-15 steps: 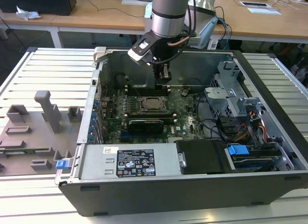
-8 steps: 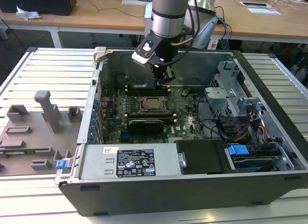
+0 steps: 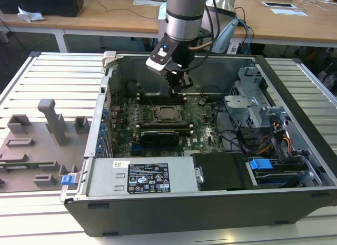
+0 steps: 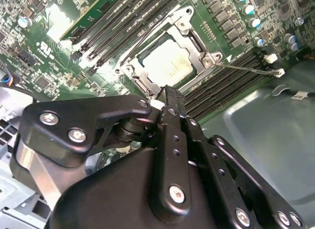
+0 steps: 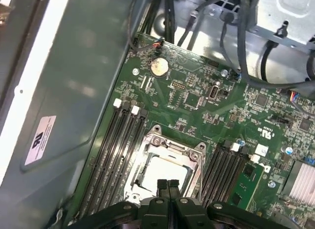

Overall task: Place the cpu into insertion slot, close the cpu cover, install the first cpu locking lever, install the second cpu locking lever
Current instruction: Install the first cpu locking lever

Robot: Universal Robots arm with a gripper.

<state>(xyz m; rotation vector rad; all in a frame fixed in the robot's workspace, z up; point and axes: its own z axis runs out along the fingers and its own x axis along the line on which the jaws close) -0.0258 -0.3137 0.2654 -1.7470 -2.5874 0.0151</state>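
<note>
The cpu point(image 4: 165, 61) lies flat in the insertion slot point(image 3: 167, 114) on the green board, its pale metal top showing. The silver cpu cover point(image 5: 170, 143) rests down around it as a frame. A thin metal lever point(image 4: 246, 67) runs out from one corner of the socket across the black memory slots. My gripper point(image 5: 167, 183) hangs just above the socket's edge in both wrist views, its two black fingers pressed together and holding nothing. In the exterior view the gripper point(image 3: 178, 87) sits over the board's far side, slightly behind the socket.
The board lies inside an open computer case point(image 3: 295, 87). Long black memory slots point(image 5: 110, 155) flank the socket on both sides. A black card point(image 3: 160, 133) stands in front of it. Cables and a drive cage point(image 3: 263, 124) fill the exterior view's right. Grey fixtures point(image 3: 52, 121) stand outside on the left.
</note>
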